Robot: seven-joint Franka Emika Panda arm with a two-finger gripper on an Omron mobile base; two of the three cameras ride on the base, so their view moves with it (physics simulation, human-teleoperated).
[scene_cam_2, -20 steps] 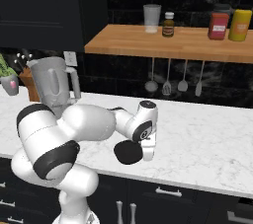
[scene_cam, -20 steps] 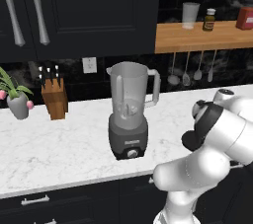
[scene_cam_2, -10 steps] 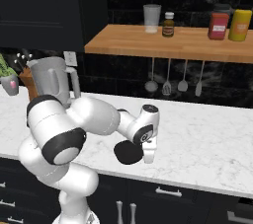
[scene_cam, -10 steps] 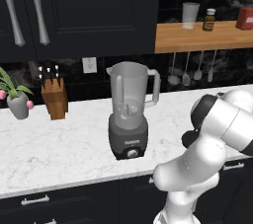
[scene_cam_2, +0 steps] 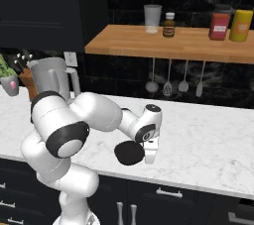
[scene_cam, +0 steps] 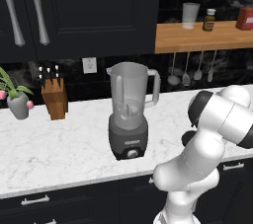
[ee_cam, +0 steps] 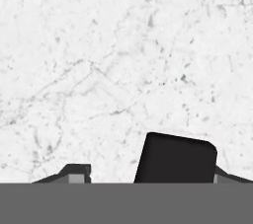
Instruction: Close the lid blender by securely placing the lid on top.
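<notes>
The tool [scene_cam_2: 150, 155] is lowered to the white marble table [scene_cam_2: 208, 140], pointing down at the front edge; the lid [scene_cam_2: 129, 152] sits at its 9 o'clock, touching or just beside the fingers; in the hand view the lid [ee_cam: 176, 158] lies between the two fingertips, against the right one [ee_cam: 221, 176], with a gap to the left one [ee_cam: 74, 173]; whether the tool is clenched on the lid or merely straddling it cannot be told; the blender [scene_cam: 130, 111] stands upright on the table, well apart from the lid, at 9 o'clock from the arm in the left base view; its jar mouth is uncovered; a knife block [scene_cam: 54, 98] and a potted plant [scene_cam: 16, 98] stand farther toward 9 o'clock; utensils [scene_cam_2: 167, 77] hang under a wooden shelf [scene_cam_2: 168, 43].
</notes>
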